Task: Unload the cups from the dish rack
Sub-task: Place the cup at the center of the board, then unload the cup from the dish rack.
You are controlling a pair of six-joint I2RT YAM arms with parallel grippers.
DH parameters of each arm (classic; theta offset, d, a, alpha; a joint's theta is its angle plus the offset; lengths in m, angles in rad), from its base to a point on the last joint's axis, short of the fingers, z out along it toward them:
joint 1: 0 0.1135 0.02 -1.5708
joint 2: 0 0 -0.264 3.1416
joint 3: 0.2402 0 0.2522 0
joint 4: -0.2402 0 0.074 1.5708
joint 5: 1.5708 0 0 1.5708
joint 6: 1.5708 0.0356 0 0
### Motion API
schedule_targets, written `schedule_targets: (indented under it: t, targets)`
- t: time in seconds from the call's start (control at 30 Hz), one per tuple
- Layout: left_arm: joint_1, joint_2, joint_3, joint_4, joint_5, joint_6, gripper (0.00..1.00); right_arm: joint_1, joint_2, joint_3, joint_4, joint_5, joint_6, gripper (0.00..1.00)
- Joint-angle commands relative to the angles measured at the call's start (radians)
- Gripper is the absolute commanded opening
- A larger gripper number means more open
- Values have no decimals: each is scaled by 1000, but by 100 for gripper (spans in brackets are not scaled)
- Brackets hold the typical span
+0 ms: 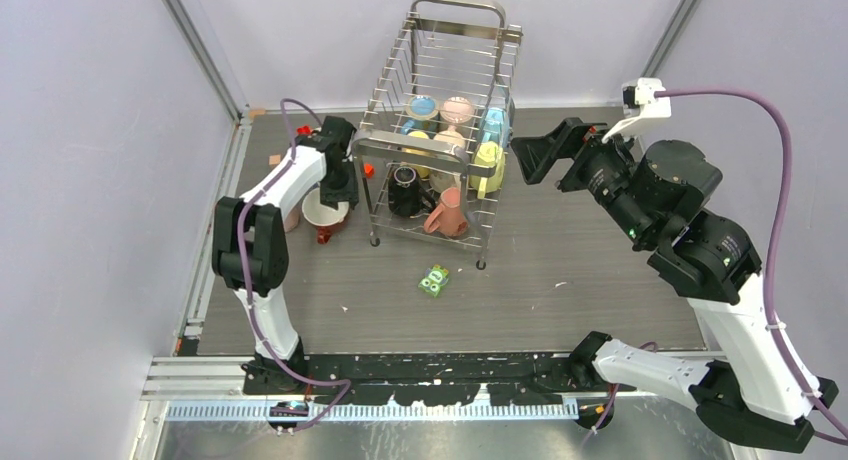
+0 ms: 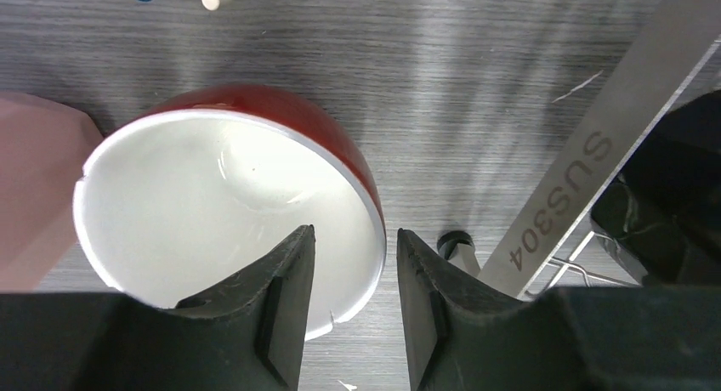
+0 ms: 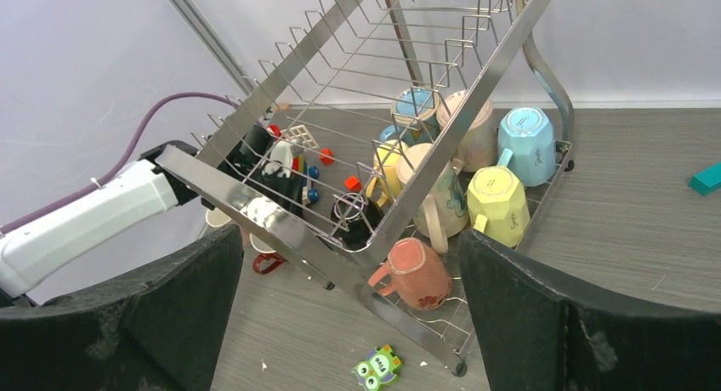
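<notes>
The silver wire dish rack stands at the back centre and holds several cups: salmon, black, yellow and light blue. A dark red cup with a white inside stands upright on the table, left of the rack. My left gripper is right over it. In the left wrist view the left gripper is open. One finger is inside the red cup and the other is outside, with the rim between them. My right gripper is wide open and empty, right of the rack.
A pale pink cup stands just left of the red one. The rack's steel rail and foot are close on the right of my left fingers. A green owl packet lies in front of the rack. Small toy blocks lie behind the red cup.
</notes>
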Motion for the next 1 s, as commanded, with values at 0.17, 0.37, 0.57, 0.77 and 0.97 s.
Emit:
schedule_targets:
  t: [0.17,0.37,0.57,0.77,0.97]
  targets:
    - [5,-122,116,-61,13,4,46,3,10,30,5,-13,5,100]
    - [16,-164,173,-92,13,-5,52,2,12,39,-1,-15,7,100]
    - [39,-210,258,-125,14,-1,58,3,13,46,-11,-16,12,100]
    - [56,-248,380,-160,-19,-1,67,3,13,44,-27,-6,15,100]
    - [57,-296,479,-175,-19,-11,88,3,12,29,-59,37,26,100]
